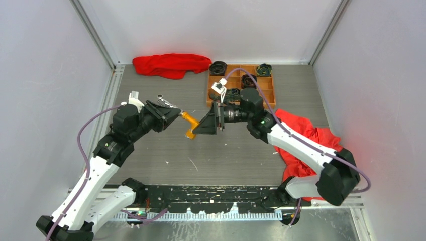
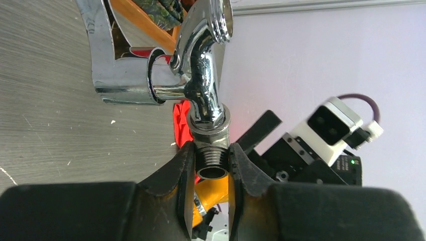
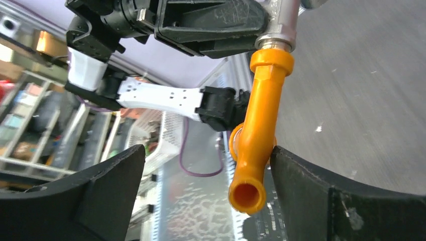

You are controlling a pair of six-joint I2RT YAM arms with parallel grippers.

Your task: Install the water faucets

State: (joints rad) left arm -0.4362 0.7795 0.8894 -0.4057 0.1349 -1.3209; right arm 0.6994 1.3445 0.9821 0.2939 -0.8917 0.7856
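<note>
Joining step, in mid-air above the counter: the left fingers clench the silver tap by its threaded end, with the orange spout seemingly screwed onto it, while the right fingers stand released either side of the spout, so the next move calls for drawing them back away from it.

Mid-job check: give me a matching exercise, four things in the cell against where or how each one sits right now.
Things
1. silver faucet
2. orange faucet
3. right gripper
4. tray

Places and states
A. open, one finger on each side of a spout
B. at the back of the table, dark round items inside
C. clamped by its threaded end
D. joined to the end of a metal fitting

Pairs: 1-C, 2-D, 3-A, 4-B
</note>
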